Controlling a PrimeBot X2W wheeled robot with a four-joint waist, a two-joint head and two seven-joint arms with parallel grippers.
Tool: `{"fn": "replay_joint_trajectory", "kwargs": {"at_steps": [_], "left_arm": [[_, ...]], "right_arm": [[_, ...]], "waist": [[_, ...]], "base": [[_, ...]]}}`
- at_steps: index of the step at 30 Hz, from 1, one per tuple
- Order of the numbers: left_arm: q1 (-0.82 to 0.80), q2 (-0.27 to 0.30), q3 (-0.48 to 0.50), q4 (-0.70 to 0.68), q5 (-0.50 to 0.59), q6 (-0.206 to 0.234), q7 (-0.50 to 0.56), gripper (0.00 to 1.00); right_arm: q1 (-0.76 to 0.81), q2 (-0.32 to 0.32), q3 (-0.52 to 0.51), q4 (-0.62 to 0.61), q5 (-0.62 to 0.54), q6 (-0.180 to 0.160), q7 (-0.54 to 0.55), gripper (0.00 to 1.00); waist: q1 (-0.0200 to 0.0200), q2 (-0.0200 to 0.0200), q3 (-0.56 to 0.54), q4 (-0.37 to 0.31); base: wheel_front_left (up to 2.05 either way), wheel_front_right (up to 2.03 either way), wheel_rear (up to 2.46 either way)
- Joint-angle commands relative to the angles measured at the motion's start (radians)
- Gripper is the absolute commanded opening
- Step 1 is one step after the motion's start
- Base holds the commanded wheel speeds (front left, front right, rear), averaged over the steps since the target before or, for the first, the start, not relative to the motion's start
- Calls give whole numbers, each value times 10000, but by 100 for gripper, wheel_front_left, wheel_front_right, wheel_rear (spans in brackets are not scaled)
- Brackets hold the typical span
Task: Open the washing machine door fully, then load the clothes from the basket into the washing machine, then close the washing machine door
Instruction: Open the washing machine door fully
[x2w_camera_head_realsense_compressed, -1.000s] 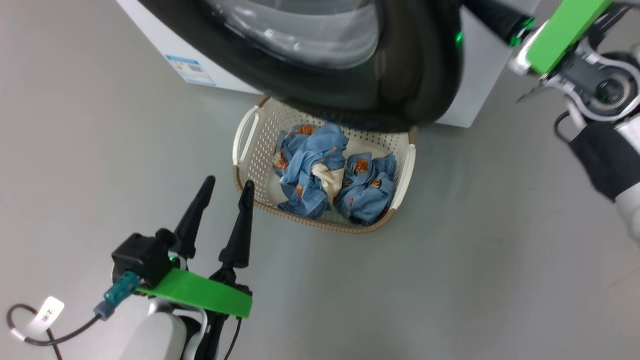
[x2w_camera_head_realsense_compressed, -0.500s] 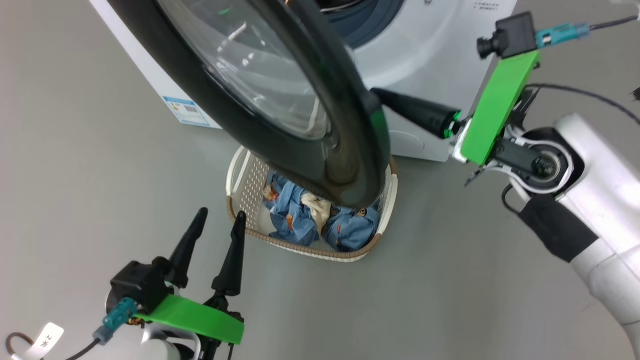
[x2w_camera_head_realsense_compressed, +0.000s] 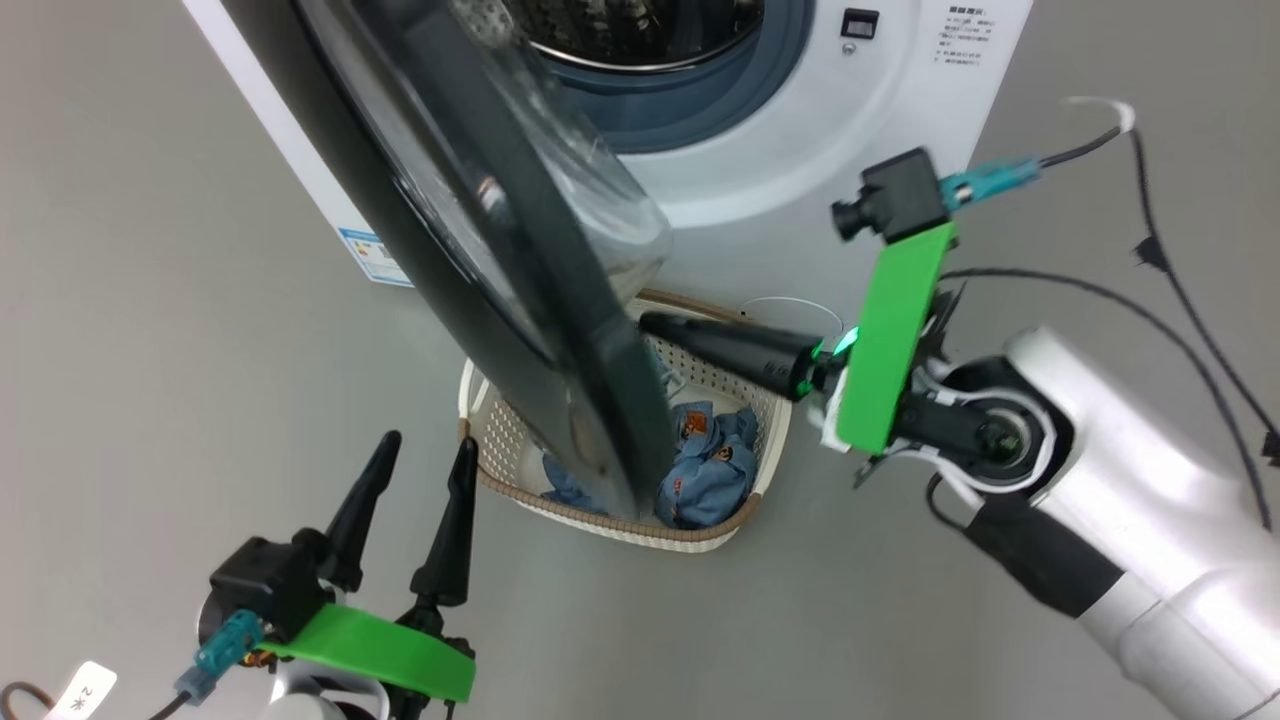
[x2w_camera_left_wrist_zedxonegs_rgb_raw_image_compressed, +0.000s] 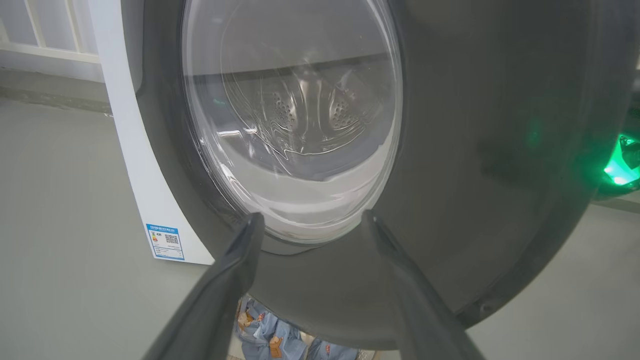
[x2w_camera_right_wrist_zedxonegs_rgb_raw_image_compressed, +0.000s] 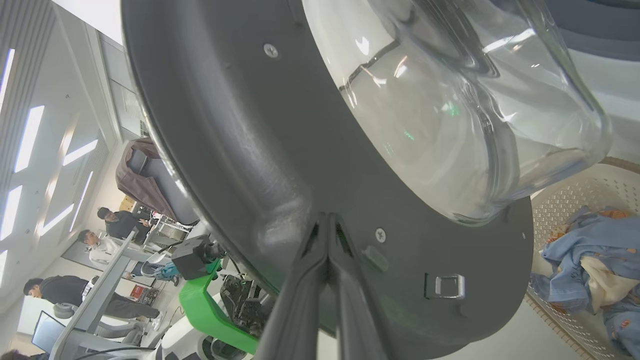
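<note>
A: Right gripper (x2w_camera_head_realsense_compressed: 648, 322), state?
B: Fingers pressed together along their length, nothing between them. The tips met the matt grey inner face of the washing machine door (x2w_camera_head_realsense_compressed: 480, 230), near its free edge and just beside a small screw.

A: Left gripper (x2w_camera_head_realsense_compressed: 428, 442)?
B: Fingers spread wide, empty, touching nothing. It hung over the floor (x2w_camera_head_realsense_compressed: 150, 350), near the basket's left edge, aimed at the door's outer face.

A: Door position?
B: Swung out from the washing machine (x2w_camera_head_realsense_compressed: 830, 150), standing roughly edge-on over the basket (x2w_camera_head_realsense_compressed: 700, 530). Glossy black ring outside; the clear glass porthole (x2w_camera_right_wrist_zedxonegs_rgb_raw_image_compressed: 450, 110) bulged inward like a bowl.

A: The opening?
B: Perforated steel drum (x2w_camera_head_realsense_compressed: 640, 25) exposed, ringed by a smooth grey-blue gasket (x2w_camera_head_realsense_compressed: 700, 110).

A: Load?
B: The clothes (x2w_camera_head_realsense_compressed: 715, 465), crumpled light-blue fabric with orange-brown prints and a cream scrap, lay in the basket. Cream perforated plastic, brown woven-look rim, on the floor against the machine's front bottom edge.
</note>
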Motion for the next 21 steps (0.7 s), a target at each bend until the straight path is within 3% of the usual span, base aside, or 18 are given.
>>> {"fn": "replay_joint_trajectory", "kwargs": {"at_steps": [1, 18, 19, 21], "left_arm": [[38, 165, 402, -240, 126, -17, -63, 100], [240, 49, 631, -229, 192, -17, -63, 100], [256, 45, 644, -214, 194, -17, -63, 100], [295, 50, 668, -197, 200, -17, -63, 100]], "right_arm": [[335, 331, 170, -432, 65, 35, 95, 0], [578, 915, 452, -389, 11, 35, -137, 0], [614, 903, 415, -339, -6, 35, -231, 4], [696, 859, 335, -228, -75, 35, -467, 36]], "waist": [[0, 0, -80, 60], [0, 0, -402, 230], [0, 0, -444, 202], [0, 0, -519, 125]], "base": [[0, 0, 0], [0, 0, 0], [0, 0, 0], [0, 0, 0]]}}
